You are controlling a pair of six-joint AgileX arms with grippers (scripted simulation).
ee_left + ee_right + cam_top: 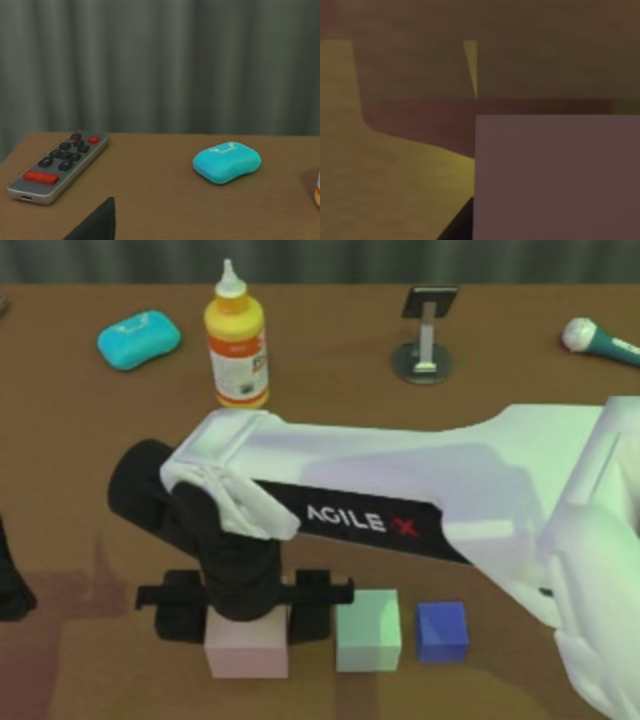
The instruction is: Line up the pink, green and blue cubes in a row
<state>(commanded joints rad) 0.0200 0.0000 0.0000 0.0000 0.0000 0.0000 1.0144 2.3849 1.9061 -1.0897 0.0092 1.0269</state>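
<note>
Our right arm reaches across the table [80, 440], its right gripper [245, 608] closed on the pink cube [247, 652], holding it. Just right of it sits the green cube [368, 630], then the blue cube [442, 631]. Our left gripper [12, 585] is parked at the left edge; we cannot tell its state.

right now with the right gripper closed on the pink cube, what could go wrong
The right gripper is closed on the pink cube; letting go and lifting off crooked could drag it out of line. The green cube stands close beside the pink one, so a sideways nudge might push it into the blue cube.
</note>
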